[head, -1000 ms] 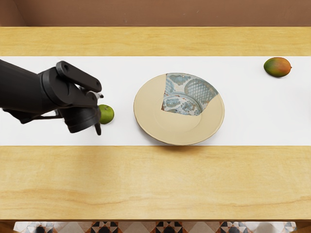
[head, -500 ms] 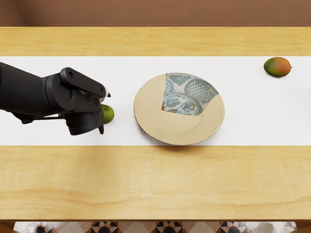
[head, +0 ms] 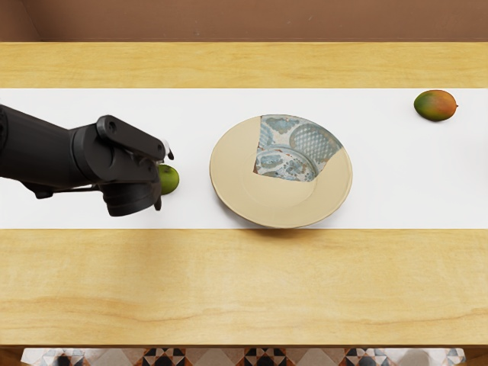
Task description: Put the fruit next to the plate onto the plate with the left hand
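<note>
Left hand (head: 131, 177) sits low over the white runner (head: 381, 191), its dark bulk covering the left side of the small green fruit (head: 171, 179); whether it grips the fruit or only touches it cannot be told. That fruit lies on the runner just left of the beige plate (head: 229, 183), not on it. 1 red-green mango (head: 435, 105) rests well apart at the far right of the worktop (head: 244, 282).

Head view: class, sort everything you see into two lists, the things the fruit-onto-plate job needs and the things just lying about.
Belongs to the job: green fruit, plate, left robot hand.
Just lying about: red-green mango at the far right, white runner, wooden table.
</note>
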Action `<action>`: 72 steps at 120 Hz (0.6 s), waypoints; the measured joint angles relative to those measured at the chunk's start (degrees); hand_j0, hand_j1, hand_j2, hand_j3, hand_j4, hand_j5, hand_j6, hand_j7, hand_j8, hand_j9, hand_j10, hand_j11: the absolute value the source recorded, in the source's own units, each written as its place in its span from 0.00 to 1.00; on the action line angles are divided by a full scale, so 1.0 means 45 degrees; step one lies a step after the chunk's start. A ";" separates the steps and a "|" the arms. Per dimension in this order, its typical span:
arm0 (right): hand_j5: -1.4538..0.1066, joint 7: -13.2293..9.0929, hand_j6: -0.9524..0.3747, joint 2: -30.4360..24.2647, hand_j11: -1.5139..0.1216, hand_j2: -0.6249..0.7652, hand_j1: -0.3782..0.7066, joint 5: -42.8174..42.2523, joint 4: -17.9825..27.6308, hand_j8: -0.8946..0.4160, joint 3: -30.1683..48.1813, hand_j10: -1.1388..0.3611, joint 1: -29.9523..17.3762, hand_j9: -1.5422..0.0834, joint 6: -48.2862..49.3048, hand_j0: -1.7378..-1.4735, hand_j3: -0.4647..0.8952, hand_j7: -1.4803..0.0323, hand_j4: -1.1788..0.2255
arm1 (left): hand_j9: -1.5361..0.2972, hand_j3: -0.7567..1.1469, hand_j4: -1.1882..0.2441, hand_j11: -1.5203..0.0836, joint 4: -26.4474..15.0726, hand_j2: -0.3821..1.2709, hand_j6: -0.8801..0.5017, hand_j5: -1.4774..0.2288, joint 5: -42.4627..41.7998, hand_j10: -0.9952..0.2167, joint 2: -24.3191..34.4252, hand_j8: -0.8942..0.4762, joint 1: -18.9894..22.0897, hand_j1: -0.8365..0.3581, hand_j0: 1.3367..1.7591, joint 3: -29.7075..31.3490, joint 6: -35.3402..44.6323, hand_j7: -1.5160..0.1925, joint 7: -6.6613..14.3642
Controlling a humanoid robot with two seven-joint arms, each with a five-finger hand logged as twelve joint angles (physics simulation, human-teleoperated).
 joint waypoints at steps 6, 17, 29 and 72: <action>0.92 0.0000 0.71 0.0000 0.91 0.45 0.04 0.0000 0.0000 0.67 0.0000 0.75 0.0000 0.94 0.0003 0.30 0.34 0.97 0.83 | 0.66 0.40 0.65 0.74 0.0006 0.26 0.45 0.67 0.0116 0.61 0.0000 0.46 0.0016 0.73 0.76 -0.0012 -0.0016 0.69 0.0000; 0.92 0.0000 0.71 0.0000 0.91 0.45 0.04 -0.0003 0.0000 0.67 0.0000 0.75 0.0000 0.94 0.0009 0.30 0.34 0.97 0.83 | 0.65 0.40 0.65 0.74 0.0012 0.26 0.45 0.67 0.0373 0.61 0.0000 0.46 0.0016 0.73 0.76 -0.0024 -0.0039 0.69 -0.0001; 0.92 0.0000 0.71 0.0000 0.91 0.45 0.04 0.0000 0.0000 0.67 0.0000 0.75 0.0000 0.94 0.0003 0.30 0.34 0.97 0.83 | 0.66 0.40 0.65 0.74 0.0015 0.26 0.45 0.67 0.0636 0.61 0.0000 0.46 0.0028 0.73 0.76 -0.0046 -0.0068 0.69 -0.0001; 0.92 0.0000 0.71 0.0000 0.91 0.45 0.04 0.0001 0.0000 0.67 0.0000 0.75 0.0000 0.94 0.0001 0.30 0.34 0.97 0.83 | 0.64 0.40 0.64 0.73 0.0017 0.26 0.44 0.66 0.0968 0.60 0.0000 0.45 0.0261 0.72 0.76 -0.0201 -0.0119 0.68 -0.0001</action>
